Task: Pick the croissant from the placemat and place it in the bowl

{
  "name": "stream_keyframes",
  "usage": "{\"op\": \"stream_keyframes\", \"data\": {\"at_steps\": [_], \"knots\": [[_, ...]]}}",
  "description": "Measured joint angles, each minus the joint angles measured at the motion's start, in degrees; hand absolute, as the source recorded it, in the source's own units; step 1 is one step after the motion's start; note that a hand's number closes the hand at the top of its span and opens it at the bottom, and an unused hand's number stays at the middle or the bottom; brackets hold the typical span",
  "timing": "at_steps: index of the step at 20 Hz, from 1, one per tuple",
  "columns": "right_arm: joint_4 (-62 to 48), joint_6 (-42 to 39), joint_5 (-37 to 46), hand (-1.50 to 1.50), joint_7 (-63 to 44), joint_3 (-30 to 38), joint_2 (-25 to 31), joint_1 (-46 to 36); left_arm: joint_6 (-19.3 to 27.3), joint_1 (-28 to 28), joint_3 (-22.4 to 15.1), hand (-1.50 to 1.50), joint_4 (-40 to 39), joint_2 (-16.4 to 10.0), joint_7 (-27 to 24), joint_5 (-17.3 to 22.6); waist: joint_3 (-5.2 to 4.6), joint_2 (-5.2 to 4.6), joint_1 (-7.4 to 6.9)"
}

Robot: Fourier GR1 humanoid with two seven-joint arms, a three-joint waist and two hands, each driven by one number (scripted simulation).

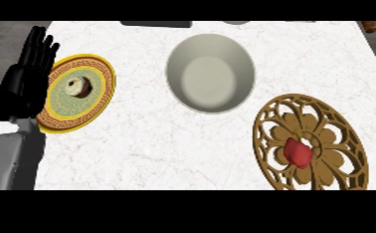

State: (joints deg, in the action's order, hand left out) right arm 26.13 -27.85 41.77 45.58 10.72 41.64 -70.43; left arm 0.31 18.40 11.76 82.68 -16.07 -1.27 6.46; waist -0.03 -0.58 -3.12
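A gold openwork placemat lies at the lower right of the marble counter. On it sits a small red rounded item; nothing here looks like a croissant. A pale, empty bowl stands at the centre, up and left of the mat. My left hand rests open with fingers up at the left edge, far from the mat and holding nothing. My right hand does not show.
A yellow-rimmed green plate beside my left hand carries a small round brown-and-cream pastry. A dark flat object lies at the counter's far edge. The counter ends at the left, under my forearm.
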Motion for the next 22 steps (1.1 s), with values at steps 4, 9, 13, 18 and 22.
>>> {"op": "stream_keyframes", "data": {"at_steps": [4,9,13,18,22], "knots": [[-0.3,-1.95,-0.57,1.5,-3.48,-2.52,-4.16,-3.82,0.47,-0.53,0.14,0.0,0.98,0.04,0.71,-0.05,-0.01,0.24,0.61],[1.13,-3.04,-0.85,1.5,-7.43,-6.13,-10.78,-5.29,0.09,-1.88,1.11,0.0,1.5,-0.55,0.6,0.47,-0.02,0.52,1.62],[2.66,-4.16,-1.39,1.5,-10.65,-8.48,-15.99,-5.11,-0.38,-2.51,1.66,0.0,2.13,-1.08,1.23,1.03,-0.02,0.68,2.18],[5.78,-3.34,-1.22,1.5,-13.55,-11.51,-22.63,-1.5,-0.02,-3.4,1.83,0.0,3.02,-1.06,1.36,0.72,0.0,0.74,2.69],[8.07,0.21,0.77,1.5,-15.64,-13.86,-27.03,1.58,0.38,-3.24,1.39,0.0,3.59,-0.55,1.71,0.39,0.02,0.63,2.67]]}}
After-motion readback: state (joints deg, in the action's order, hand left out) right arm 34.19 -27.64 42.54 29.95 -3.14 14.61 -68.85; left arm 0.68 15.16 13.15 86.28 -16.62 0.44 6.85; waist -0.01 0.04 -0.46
